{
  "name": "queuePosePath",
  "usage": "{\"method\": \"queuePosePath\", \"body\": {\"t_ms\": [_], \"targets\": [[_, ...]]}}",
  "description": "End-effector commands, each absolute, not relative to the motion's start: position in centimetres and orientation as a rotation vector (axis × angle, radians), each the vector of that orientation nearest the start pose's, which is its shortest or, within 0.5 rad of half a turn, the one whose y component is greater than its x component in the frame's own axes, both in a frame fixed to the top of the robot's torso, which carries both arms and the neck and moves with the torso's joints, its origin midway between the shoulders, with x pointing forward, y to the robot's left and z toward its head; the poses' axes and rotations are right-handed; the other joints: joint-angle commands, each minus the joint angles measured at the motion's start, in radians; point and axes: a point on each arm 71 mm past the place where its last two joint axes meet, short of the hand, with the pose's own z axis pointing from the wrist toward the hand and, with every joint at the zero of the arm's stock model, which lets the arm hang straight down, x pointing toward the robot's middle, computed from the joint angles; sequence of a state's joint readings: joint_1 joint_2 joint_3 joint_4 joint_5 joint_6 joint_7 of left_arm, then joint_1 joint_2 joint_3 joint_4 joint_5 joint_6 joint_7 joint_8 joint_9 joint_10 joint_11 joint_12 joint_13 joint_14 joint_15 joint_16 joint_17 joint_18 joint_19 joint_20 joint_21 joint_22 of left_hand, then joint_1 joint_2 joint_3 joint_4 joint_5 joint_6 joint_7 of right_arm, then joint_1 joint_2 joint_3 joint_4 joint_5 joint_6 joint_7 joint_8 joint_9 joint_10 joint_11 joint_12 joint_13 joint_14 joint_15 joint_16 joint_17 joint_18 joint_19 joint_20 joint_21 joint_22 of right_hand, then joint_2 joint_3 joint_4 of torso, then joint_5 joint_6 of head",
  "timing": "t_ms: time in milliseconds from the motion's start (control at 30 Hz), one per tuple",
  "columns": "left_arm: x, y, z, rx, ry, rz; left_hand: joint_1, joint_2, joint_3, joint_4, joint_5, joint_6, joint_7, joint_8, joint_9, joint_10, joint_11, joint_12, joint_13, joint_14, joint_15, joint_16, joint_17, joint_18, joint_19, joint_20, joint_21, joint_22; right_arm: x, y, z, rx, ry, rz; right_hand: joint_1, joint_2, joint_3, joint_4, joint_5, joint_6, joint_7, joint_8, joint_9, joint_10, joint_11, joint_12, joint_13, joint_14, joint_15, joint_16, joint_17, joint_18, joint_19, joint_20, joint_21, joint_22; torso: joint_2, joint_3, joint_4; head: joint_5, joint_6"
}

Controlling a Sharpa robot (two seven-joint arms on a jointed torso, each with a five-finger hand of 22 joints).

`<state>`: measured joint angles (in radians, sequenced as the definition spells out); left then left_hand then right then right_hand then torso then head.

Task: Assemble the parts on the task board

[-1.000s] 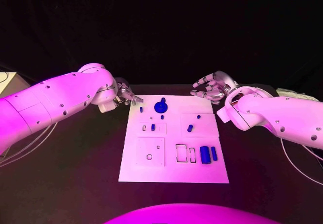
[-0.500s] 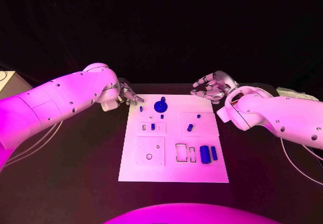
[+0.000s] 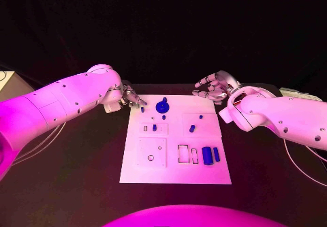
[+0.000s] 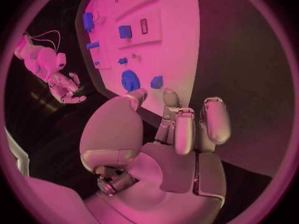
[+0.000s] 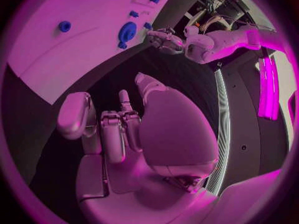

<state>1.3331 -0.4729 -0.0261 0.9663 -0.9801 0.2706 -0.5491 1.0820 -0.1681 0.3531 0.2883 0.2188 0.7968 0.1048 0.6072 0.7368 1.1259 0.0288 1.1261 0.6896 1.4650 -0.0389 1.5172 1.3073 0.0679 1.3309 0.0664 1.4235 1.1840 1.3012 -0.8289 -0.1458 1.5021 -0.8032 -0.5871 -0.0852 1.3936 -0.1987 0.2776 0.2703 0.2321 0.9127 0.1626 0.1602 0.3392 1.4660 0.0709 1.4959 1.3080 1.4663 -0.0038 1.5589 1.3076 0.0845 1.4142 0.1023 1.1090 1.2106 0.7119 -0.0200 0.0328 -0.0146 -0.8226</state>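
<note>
Our left hand (image 3: 127, 100) hovers with fingers parted and nothing held, the small blue peg (image 3: 142, 110) just beyond its fingertips on the task board (image 3: 176, 170); reaching too fast, we might knock it flat; our right hand (image 3: 212, 88), likewise spread and unladen, waits well apart.

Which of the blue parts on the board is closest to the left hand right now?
The small blue peg at the board's far left corner, just beside the left hand. The round blue disc sits further toward the board's middle.
</note>
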Motion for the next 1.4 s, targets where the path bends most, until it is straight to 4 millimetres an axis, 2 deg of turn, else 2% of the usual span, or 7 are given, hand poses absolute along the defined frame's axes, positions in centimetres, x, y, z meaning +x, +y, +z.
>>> {"method": "queuePosePath", "body": {"t_ms": [33,567,1100,1200,1333,1367,1400], "targets": [[58.16,18.5,-18.6,-0.315,2.345,-0.328,0.01,0.005,-0.005,0.001,0.004,0.004,0.0,-0.004,-0.002,-0.003,0.001,-0.001,0.001,0.068,0.008,-0.001,0.164,0.012,-0.003,0.006,-0.001,0.0,50.09,-21.9,-17.19,0.521,1.59,0.819,-0.01,-0.004,0.001,0.005,0.004,-0.007,0.002,-0.005,-0.001,0.034,0.008,-0.006,0.197,0.094,0.006,-0.004,0.223,0.012,-0.009,-0.001,-0.004,-0.001,0.0,0.0002,0.0017,-0.003,-0.002],[58.02,18.1,-19.21,-0.301,2.374,-0.335,0.046,0.027,-0.003,-0.004,0.005,0.019,0.0,-0.014,-0.021,-0.007,0.002,0.003,0.0,0.067,0.01,0.001,0.165,0.013,-0.005,0.009,-0.002,0.0,50.09,-21.82,-17.19,0.52,1.59,0.821,-0.011,-0.004,0.001,0.005,0.004,-0.007,0.002,-0.005,-0.001,0.033,0.008,-0.008,0.196,0.094,0.006,-0.005,0.221,0.013,-0.01,-0.001,-0.008,-0.004,0.0,0.0009,0.0002,-0.004,-0.006],[58.05,18.06,-19.31,-0.318,2.364,-0.349,0.143,0.087,0.05,-0.028,0.006,0.047,-0.015,-0.006,-0.037,-0.006,-0.011,0.01,0.004,0.068,0.0,0.004,0.17,0.012,-0.002,0.004,0.001,0.009,50.11,-21.81,-17.18,0.52,1.591,0.821,-0.011,-0.004,0.001,0.005,0.004,-0.007,0.002,-0.005,-0.001,0.033,0.008,-0.008,0.196,0.094,0.006,-0.005,0.221,0.013,-0.01,-0.001,-0.008,-0.004,0.0,0.0009,0.0009,-0.005,-0.013],[58.05,18.03,-19.25,-0.336,2.355,-0.367,0.183,0.1,0.095,-0.055,0.005,0.053,-0.024,0.019,-0.02,-0.005,-0.019,0.009,0.005,0.069,-0.007,0.005,0.171,0.012,-0.003,0.0,0.001,0.011,50.12,-21.81,-17.19,0.52,1.592,0.82,-0.011,-0.004,0.001,0.005,0.004,-0.007,0.002,-0.005,-0.001,0.033,0.008,-0.008,0.196,0.094,0.006,-0.005,0.221,0.013,-0.01,-0.001,-0.008,-0.004,0.0,0.001,0.0006,-0.005,-0.013],[57.99,18.05,-19.14,-0.374,2.344,-0.403,0.194,0.087,0.216,-0.091,0.002,0.034,-0.034,0.112,0.059,-0.001,-0.033,0.005,-0.001,0.068,-0.019,0.005,0.169,0.012,-0.003,-0.011,0.001,0.014,50.13,-21.81,-17.2,0.52,1.593,0.82,-0.011,-0.004,0.001,0.005,0.004,-0.007,0.002,-0.005,-0.001,0.033,0.008,-0.008,0.196,0.094,0.006,-0.005,0.221,0.013,-0.01,-0.001,-0.008,-0.004,-0.001,0.001,0.0007,-0.005,-0.014],[57.96,18.06,-19.11,-0.385,2.342,-0.413,0.194,0.088,0.235,-0.095,0.003,0.03,-0.038,0.121,0.067,0.0,-0.033,0.006,-0.001,0.068,-0.019,0.005,0.168,0.012,-0.002,-0.011,0.002,0.014,50.13,-21.82,-17.21,0.52,1.594,0.82,-0.011,-0.004,0.001,0.005,0.004,-0.007,0.002,-0.005,-0.001,0.033,0.008,-0.008,0.196,0.094,0.006,-0.005,0.221,0.013,-0.01,-0.001,-0.008,-0.004,-0.001,0.001,0.0009,-0.005,-0.015],[57.93,18.08,-19.08,-0.393,2.34,-0.42,0.168,0.076,0.307,-0.108,0.0,0.013,-0.037,0.155,0.099,0.004,-0.033,0.009,-0.001,0.069,-0.019,0.005,0.169,0.011,-0.001,-0.013,0.002,0.017,50.13,-21.83,-17.21,0.52,1.594,0.82,-0.011,-0.004,0.001,0.005,0.004,-0.007,0.002,-0.005,-0.001,0.033,0.008,-0.008,0.196,0.094,0.006,-0.005,0.221,0.013,-0.01,-0.001,-0.008,-0.004,-0.001,0.0009,0.001,-0.006,-0.015]]}}
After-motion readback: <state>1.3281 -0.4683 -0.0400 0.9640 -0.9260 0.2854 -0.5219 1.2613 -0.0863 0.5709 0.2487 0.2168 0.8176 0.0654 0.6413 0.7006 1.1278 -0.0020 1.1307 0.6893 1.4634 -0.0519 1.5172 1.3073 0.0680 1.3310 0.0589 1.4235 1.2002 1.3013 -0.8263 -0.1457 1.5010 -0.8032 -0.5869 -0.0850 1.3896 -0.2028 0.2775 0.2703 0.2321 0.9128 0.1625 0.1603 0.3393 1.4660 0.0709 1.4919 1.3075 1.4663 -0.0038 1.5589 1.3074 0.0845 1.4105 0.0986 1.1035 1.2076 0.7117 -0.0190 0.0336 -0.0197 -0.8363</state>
